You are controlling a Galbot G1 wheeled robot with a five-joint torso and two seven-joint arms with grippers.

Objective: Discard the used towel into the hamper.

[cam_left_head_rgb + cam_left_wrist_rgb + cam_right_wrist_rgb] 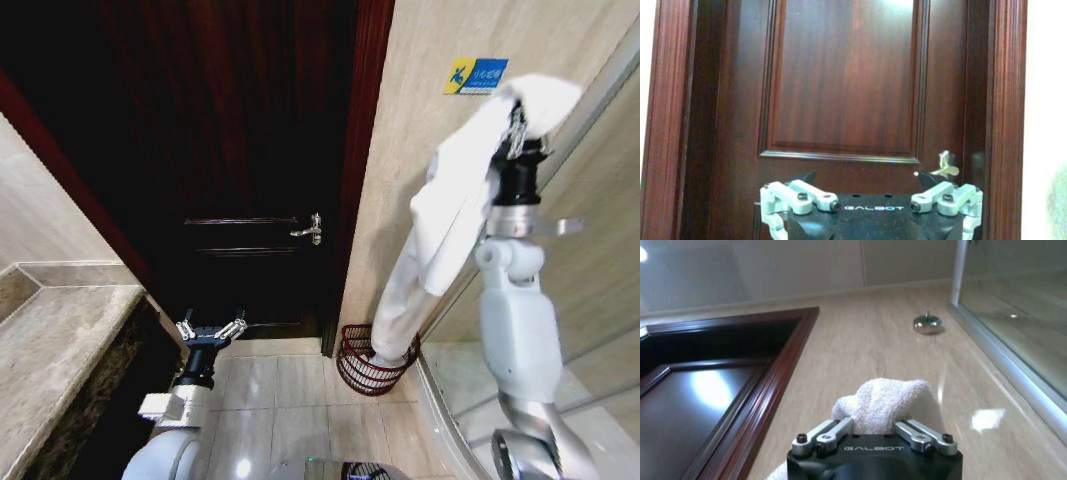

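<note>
- Pinching the top of a long white terry towel [440,215], the right hand [517,128] is raised high beside the beige tiled wall.
- Directly below that hand, the towel's lower end dips into the small dark red-brown wire hamper [368,368] on the floor.
- Judged step: lowering the towel in; the next move calls for descending, then letting go.
- Idle low near the dark wooden door [250,150], the left hand [211,331] is spread and holds nothing.
</note>
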